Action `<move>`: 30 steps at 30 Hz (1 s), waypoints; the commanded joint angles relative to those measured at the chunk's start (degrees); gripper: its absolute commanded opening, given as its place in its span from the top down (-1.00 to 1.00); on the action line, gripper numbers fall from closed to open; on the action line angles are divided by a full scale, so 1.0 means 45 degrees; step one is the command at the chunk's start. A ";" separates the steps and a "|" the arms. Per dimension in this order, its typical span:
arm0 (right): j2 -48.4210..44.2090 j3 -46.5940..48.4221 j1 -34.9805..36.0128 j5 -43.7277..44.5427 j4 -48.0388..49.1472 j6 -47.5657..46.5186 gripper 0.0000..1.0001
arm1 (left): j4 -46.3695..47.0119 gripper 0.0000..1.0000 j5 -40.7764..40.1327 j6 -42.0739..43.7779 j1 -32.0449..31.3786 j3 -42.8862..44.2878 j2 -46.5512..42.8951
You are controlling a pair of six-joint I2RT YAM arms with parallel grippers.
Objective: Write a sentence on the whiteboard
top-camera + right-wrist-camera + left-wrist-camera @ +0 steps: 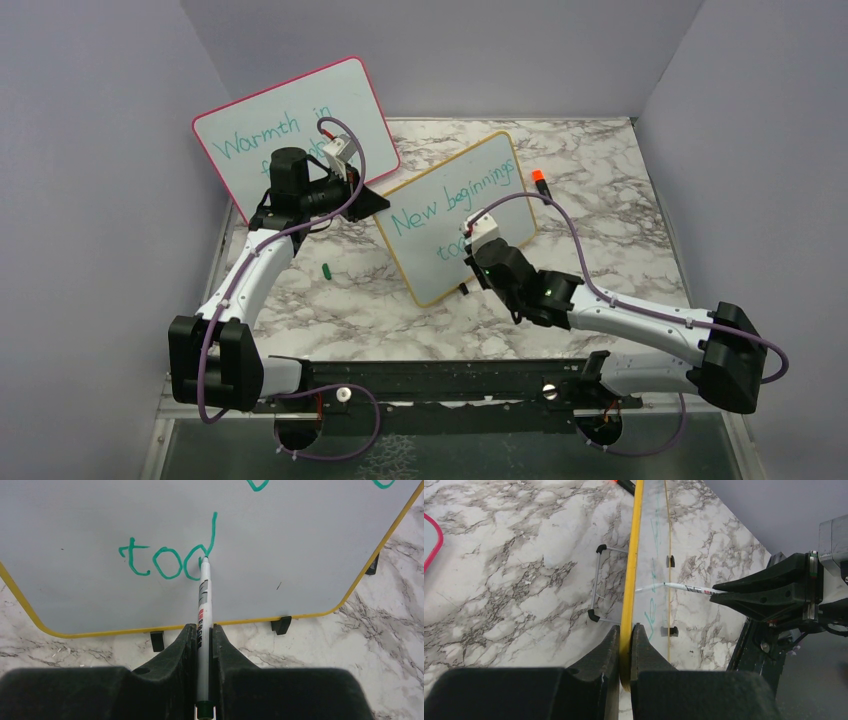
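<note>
1. My right end effector (pixel 202 630) is closed tight on a white marker (pixel 203 592). The barrel runs up between the two fingers and the green tip presses on the board face.
2. The tip sits at the foot of the tall stroke of a "d". The sentence (pixel 167 560) reads "New beginnings" on its upper line and "tod" on the lower one, in teal-green, both lines slanting.
3. My left end effector (pixel 625 632) is clamped on the yellow frame at one edge of the whiteboard (pixel 633 565), one finger on each face.
4. The whiteboard stands upright on small black feet, mid-table, angled between the two arms, with a wire stand (pixel 596 587) behind it.
5. Behind the left arm a pink-framed board (pixel 290 115) leans, reading "Warmth in"; the arm hides the rest.
6. On the marble table (pixel 600 200) a small green piece (pixel 327 269) lies left of the whiteboard, and an orange-tipped marker (pixel 541 180) lies just beyond its far corner.
</note>
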 commanded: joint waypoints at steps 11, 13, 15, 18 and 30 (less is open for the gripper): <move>-0.0054 -0.0306 -0.0071 -0.0320 -0.0957 0.0528 0.99 | -0.0498 1.00 -0.1540 0.0897 0.0018 -0.0249 0.0275; -0.0045 -0.0334 -0.0064 -0.0186 -0.1045 0.0635 0.99 | -0.0501 1.00 -0.1553 0.0898 0.0025 -0.0259 0.0257; -0.0106 -0.0382 -0.0058 0.0009 -0.1035 0.0701 1.00 | -0.0501 1.00 -0.1555 0.0911 0.0024 -0.0258 0.0256; -0.0154 -0.0378 -0.0076 0.0077 -0.1061 0.0687 0.99 | -0.0501 1.00 -0.1564 0.0904 0.0033 -0.0269 0.0256; -0.0773 -0.0551 -0.0073 0.0820 -0.0348 0.0640 0.99 | -0.0511 1.00 -0.1525 0.0907 0.0024 -0.0269 0.0237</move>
